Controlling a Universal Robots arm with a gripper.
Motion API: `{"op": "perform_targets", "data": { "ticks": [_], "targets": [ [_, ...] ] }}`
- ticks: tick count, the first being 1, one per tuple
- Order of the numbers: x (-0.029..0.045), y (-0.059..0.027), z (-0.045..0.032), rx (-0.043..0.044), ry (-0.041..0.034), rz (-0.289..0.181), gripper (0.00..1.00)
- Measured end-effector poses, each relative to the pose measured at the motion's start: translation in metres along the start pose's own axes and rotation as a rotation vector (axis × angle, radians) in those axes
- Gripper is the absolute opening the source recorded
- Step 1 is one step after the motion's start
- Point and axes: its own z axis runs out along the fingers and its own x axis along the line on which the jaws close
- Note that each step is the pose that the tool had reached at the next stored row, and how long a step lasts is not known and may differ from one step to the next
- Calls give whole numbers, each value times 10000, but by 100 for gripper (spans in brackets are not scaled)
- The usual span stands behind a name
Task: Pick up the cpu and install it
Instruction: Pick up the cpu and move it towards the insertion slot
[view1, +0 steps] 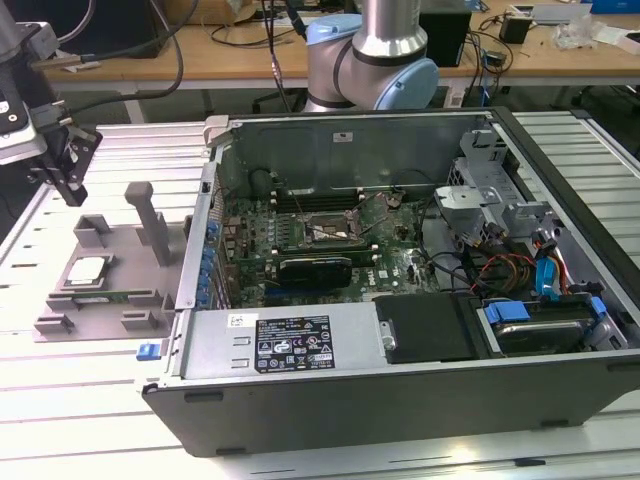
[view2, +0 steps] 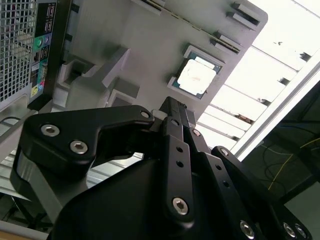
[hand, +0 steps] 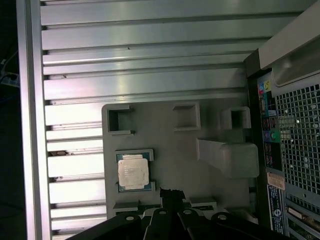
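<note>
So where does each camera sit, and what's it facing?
Exterior view: off the arm, looking down into the open grey computer case; silver-blue arm joint and black gripper show.
First wrist view: on the wrist, facing the small silver square cpu past the gripper.
Second wrist view: same, along the gripper's side.
All share the cpu in its grey plastic holder.
</note>
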Motion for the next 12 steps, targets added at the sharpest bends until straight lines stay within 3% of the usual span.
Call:
{"op": "perform_targets", "data": {
  "ticks": [8,11,12],
  "targets": [
    [6,-1,13,0,-1,-1,11],
    [27,-5,71,-10,1,-2,11],
    [39,-8,128,-19,0,0,11]
  ]
}}
